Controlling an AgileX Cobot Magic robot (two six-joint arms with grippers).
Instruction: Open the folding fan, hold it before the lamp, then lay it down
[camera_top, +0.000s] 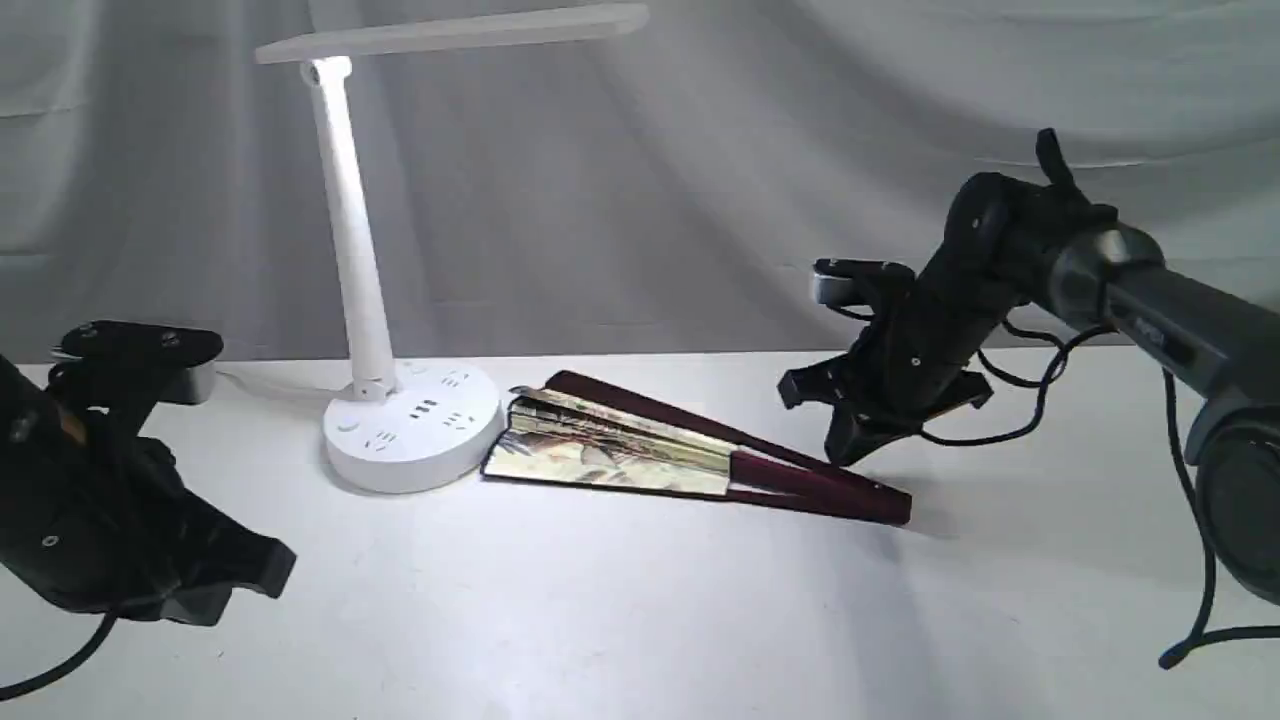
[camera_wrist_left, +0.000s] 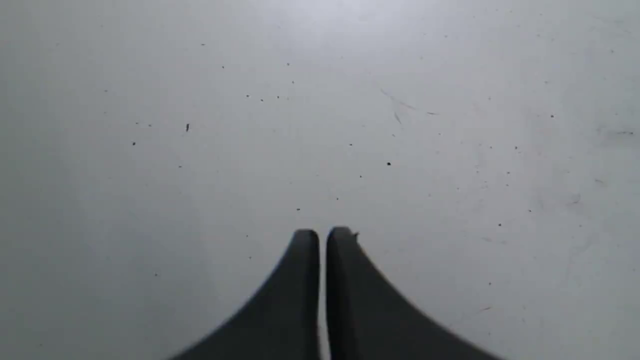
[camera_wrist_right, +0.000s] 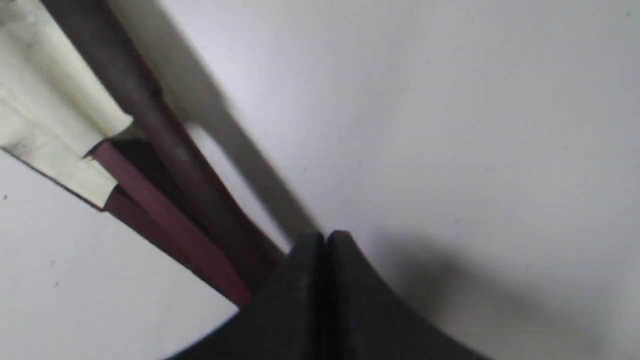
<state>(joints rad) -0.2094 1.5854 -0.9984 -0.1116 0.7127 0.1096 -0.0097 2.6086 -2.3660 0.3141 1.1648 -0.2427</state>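
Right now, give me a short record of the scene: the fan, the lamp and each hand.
fan: lies on the table, only slightly spread, paper end by the lamp's base
lamp: upright, behind the fan's paper end
left hand: shut, empty, over bare table, far from the fan
right hand: shut, holding nothing, close to the fan's handle end

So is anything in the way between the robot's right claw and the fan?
No, nothing visible is. The right gripper, shut, hangs close by the folding fan's maroon rib end, with only bare table near it. The lamp stands at the fan's other end, out of the way.
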